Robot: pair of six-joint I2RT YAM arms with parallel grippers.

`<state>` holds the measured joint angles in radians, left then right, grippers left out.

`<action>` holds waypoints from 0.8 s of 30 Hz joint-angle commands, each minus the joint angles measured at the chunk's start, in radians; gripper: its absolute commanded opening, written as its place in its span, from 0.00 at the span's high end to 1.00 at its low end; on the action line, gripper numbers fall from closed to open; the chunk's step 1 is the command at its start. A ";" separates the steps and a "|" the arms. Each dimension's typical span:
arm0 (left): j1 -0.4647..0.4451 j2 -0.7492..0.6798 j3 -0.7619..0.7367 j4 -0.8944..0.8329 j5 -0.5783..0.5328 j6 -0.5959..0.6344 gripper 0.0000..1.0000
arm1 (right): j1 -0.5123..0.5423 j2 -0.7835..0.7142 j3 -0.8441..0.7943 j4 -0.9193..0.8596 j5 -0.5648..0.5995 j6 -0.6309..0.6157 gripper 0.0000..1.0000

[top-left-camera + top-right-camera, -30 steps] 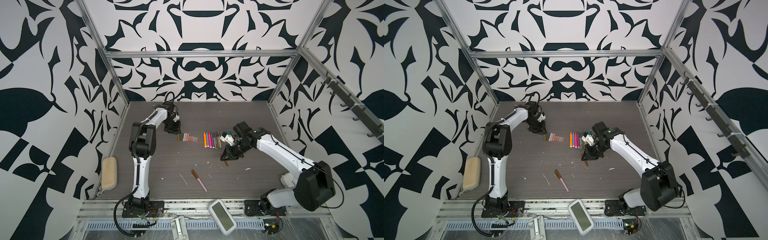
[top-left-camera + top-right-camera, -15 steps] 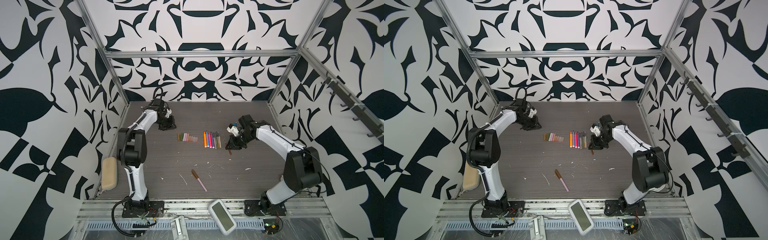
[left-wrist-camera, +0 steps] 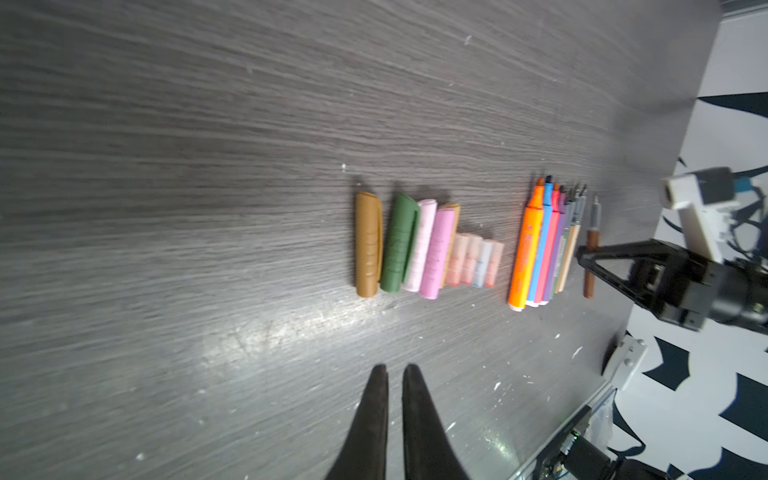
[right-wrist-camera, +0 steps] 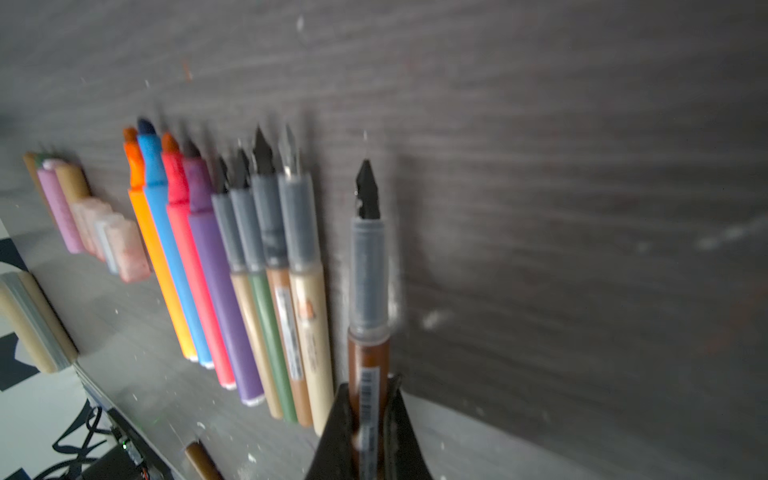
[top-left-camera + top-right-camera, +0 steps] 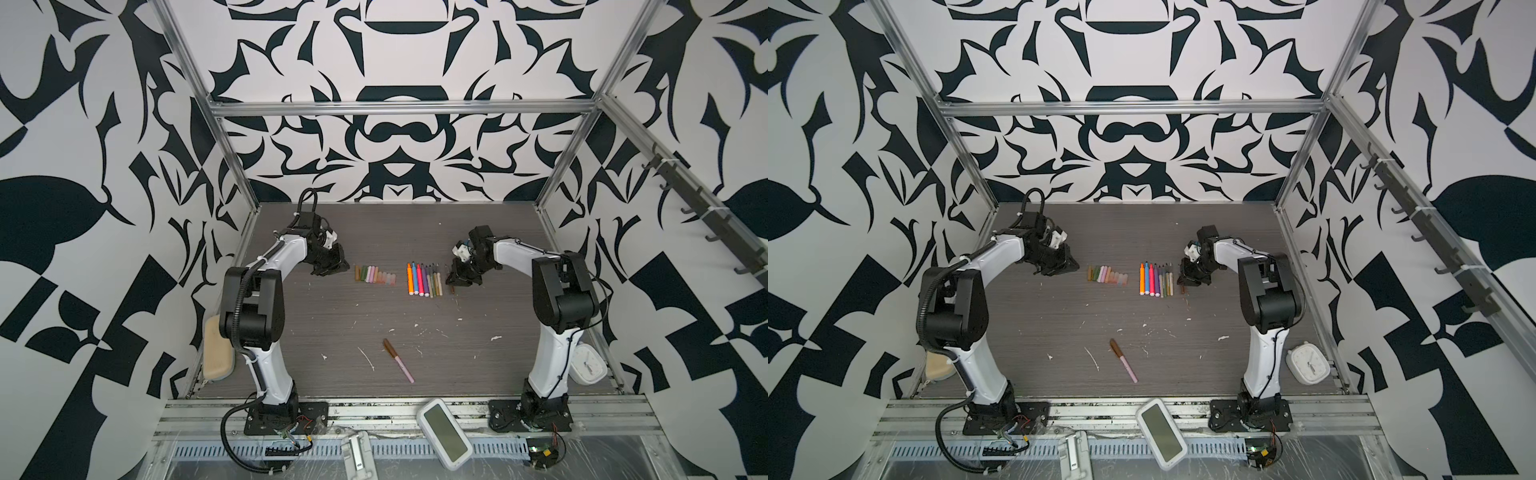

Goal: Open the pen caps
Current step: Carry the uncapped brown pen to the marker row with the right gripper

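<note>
Nearest, a white handheld device (image 5: 444,434) lay slanted on the front rail. Just beyond it, on the dark wood-grain table (image 5: 332,316), a capped pen (image 5: 398,360) with a brown cap and pink barrel lay alone at an angle, well apart from the rest. A beige pad (image 5: 217,353) sat at the table's left edge and a white clock (image 5: 588,365) at its right.

Farther back, mid-table, the pen caps (image 5: 375,275) lay side by side in a row: tan, green and pinks, then shorter pale translucent ones. After a gap to their right, the pens (image 5: 423,279) lay uncapped in a tight row with their tips toward the back wall.

The left gripper (image 3: 392,370) stood left of the caps and clear of them. Its fingers were almost together with only a thin slit between them, and they held nothing. The right gripper (image 4: 368,386) was clamped on the barrel of a brown pen (image 4: 368,291), uncapped and parallel to the row, just beside it. In the blurred wrist view I could not tell whether that pen touched the table.

Behind everything rose the black-and-white patterned back wall (image 5: 395,145).
</note>
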<state>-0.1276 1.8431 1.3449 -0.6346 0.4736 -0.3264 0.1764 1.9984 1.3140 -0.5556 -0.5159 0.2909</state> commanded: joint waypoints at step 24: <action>0.003 0.034 0.015 -0.014 0.042 -0.043 0.88 | 0.003 0.007 0.004 0.047 -0.077 0.053 0.66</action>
<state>-0.1272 1.8648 1.3437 -0.6254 0.4984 -0.3672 0.1764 2.0113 1.3140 -0.5224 -0.5804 0.3408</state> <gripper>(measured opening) 0.117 0.342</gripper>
